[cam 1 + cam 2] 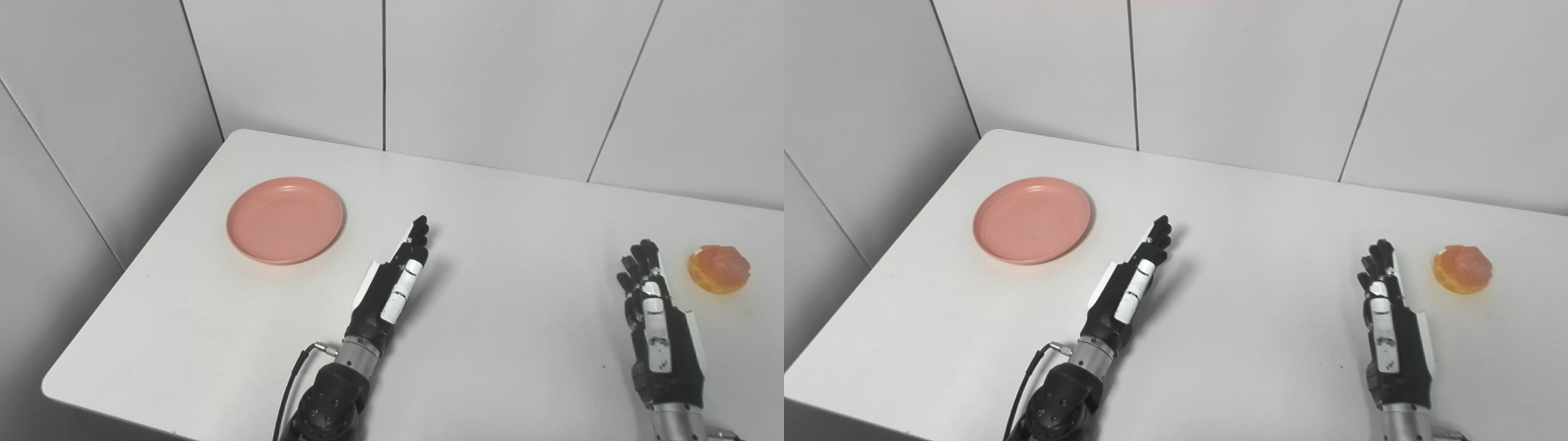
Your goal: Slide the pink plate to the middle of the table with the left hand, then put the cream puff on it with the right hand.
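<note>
Left eye view: 2 hands, left hand (pixel 392 285) and right hand (pixel 655 318), empty (fingers extended).

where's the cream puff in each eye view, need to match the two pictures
Left eye view: cream puff near the right edge, just right of the right hand.
Right eye view: cream puff sits further in from the right edge, again right of that hand.
Shared landmark: the pink plate at far left.

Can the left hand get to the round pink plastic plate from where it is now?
Probably yes. The left hand, open and holding nothing, lies just right of the round pink plastic plate, with only bare white table between them and nothing blocking the way.
</note>
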You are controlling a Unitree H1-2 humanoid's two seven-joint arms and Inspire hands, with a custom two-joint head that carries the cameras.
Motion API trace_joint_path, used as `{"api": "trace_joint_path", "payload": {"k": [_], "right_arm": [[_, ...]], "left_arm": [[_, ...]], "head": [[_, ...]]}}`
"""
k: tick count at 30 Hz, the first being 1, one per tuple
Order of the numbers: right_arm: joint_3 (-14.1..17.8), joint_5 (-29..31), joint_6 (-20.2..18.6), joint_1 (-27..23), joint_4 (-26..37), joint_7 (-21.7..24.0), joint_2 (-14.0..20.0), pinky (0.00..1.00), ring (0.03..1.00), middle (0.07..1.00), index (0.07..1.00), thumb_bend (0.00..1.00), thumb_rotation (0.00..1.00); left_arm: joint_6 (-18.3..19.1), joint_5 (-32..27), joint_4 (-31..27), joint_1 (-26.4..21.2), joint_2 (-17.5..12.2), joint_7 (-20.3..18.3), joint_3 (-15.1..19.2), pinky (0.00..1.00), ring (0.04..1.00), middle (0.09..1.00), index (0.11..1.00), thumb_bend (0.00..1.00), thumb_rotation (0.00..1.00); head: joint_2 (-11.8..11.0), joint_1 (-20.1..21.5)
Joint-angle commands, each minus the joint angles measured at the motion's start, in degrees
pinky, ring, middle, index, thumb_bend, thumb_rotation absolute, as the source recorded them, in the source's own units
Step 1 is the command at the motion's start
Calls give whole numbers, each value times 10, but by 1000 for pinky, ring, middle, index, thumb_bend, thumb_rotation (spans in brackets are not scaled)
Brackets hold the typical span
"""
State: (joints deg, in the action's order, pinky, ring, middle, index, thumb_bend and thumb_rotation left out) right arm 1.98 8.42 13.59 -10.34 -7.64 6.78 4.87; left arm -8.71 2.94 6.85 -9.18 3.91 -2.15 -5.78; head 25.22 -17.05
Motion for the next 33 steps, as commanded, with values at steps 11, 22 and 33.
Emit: {"api": "trace_joint_path", "payload": {"k": [11, 22, 33], "right_arm": [[5, 7, 5, 42, -41, 8, 3, 1000, 1000, 1000, 1000, 456, 923], [1, 2, 11, 41, -44, 6, -2, 1000, 1000, 1000, 1000, 456, 906], [5, -1, 26, 36, -52, 2, -4, 1000, 1000, 1000, 1000, 456, 915]], "left_arm": [[-73, 11, 85, 7, 6, 9, -3, 1000, 1000, 1000, 1000, 476, 1000], [-123, -60, 68, -3, 17, 10, 31, 1000, 1000, 998, 989, 589, 1000], [-96, -77, 2, -45, 7, 33, 75, 930, 873, 865, 850, 668, 1000]], "head": [[-28, 0], [-31, 6], [-27, 1]]}}
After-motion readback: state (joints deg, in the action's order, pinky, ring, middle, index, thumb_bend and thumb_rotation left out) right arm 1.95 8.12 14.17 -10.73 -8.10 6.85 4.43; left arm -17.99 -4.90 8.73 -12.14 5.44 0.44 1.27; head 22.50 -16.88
